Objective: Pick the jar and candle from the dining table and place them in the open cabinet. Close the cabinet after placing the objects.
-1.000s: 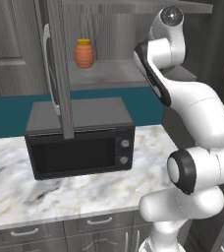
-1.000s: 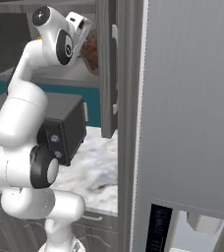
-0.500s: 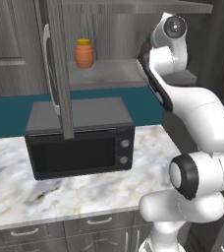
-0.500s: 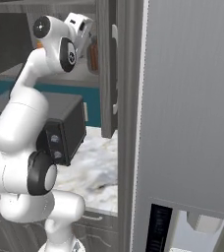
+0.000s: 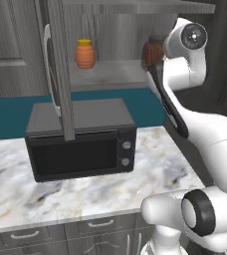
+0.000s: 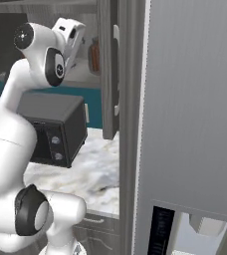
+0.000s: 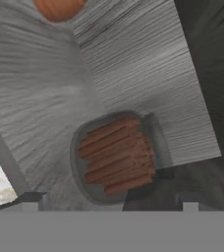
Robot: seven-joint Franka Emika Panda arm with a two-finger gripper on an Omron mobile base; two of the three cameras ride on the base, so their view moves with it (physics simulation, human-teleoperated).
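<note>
Jar (image 7: pixel 116 157) sitting on the cabinet shelf (image 5: pixel 110 74), apart from the open hand (image 7: pixel 109 199) above. Orange bottle (image 5: pixel 85 54) further left, microwave (image 5: pixel 80 137) on the counter (image 5: pixel 85 194) below.

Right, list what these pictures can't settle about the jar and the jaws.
- Jar in the left base view: mostly hidden behind the arm.
- Jar in the right base view: a sliver between the hand and the cabinet door.
- Jaws: nothing unsettled; both tips show near the hand view's bottom edge, wide apart.
- Orange bottle: cut by the hand view's top edge.
</note>
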